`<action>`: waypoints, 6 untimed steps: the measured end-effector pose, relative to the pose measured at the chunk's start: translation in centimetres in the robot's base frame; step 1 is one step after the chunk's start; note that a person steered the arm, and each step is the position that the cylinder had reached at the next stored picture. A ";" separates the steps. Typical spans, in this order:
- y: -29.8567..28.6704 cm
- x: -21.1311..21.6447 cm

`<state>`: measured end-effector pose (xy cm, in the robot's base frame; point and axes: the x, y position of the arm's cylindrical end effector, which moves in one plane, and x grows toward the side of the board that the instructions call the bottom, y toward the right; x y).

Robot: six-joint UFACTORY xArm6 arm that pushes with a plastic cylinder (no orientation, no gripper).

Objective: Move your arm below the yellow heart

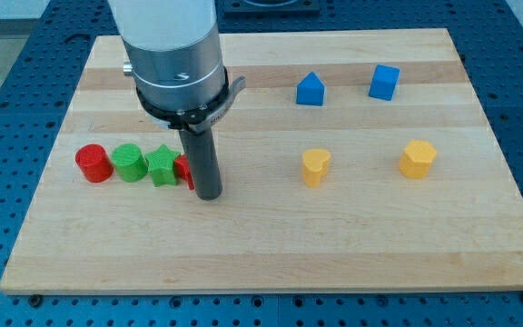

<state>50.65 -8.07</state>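
The yellow heart (315, 167) lies right of the board's middle. My tip (208, 193) rests on the board at the left, well to the left of the heart and slightly lower in the view. The rod stands right in front of a red block (182, 169), which it partly hides. A green star (162, 165), a green cylinder (129, 163) and a red cylinder (93, 163) line up to the left of that red block.
A yellow hexagon block (418, 158) lies at the view's right. A blue block with a peaked top (310, 89) and a blue cube (384, 82) sit near the top right. The wooden board (271, 245) rests on a blue perforated table.
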 end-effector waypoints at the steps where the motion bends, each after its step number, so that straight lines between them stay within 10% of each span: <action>1: -0.6 -0.2; 4: -4.2 1.5; 6: 3.5 3.7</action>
